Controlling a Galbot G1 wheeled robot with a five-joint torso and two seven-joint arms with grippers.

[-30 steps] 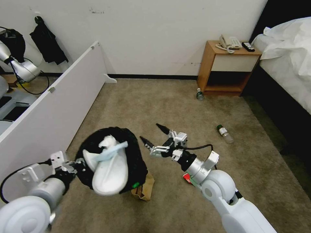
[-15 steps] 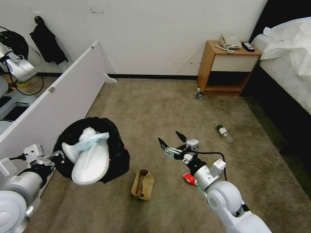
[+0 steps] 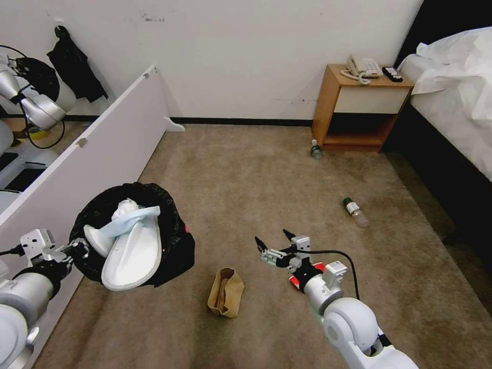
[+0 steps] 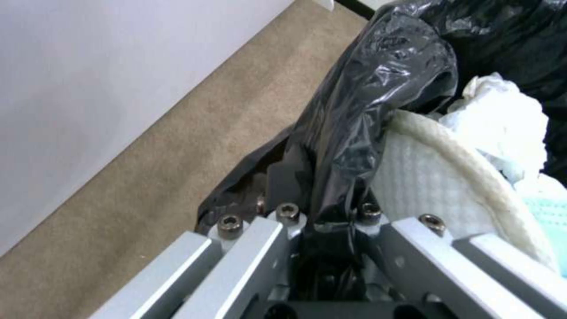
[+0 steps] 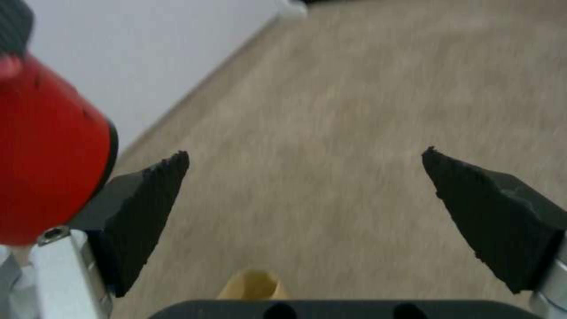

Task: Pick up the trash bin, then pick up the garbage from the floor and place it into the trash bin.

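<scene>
The trash bin point(image 3: 174, 246), red under a crinkly black bag, hangs above the floor point(image 3: 246, 174) at the left, and my left gripper point(image 3: 78, 248) is shut on its rim. In the left wrist view the left gripper point(image 4: 328, 221) pinches the black bag at the rim. A white slipper point(image 3: 130, 253) and crumpled paper point(image 4: 502, 115) lie inside. My right gripper point(image 3: 273, 241) is open low over the carpet, right of the brown paper bag point(image 3: 225, 292). A red piece of garbage point(image 3: 296, 280) lies under its wrist. The right wrist view shows the right gripper point(image 5: 307, 186) open, the bin point(image 5: 47, 155) beside it.
A white panel point(image 3: 102, 154) stands along the left. A wooden nightstand point(image 3: 359, 107) with a phone is at the back wall, and a bed point(image 3: 456, 97) is at the right. One bottle point(image 3: 316, 149) lies by the nightstand, another bottle point(image 3: 355, 211) mid-carpet.
The left arm has carried the bin to the left and slightly higher, uncovering the brown paper bag. The right gripper has drawn back and down toward the carpet, still open.
</scene>
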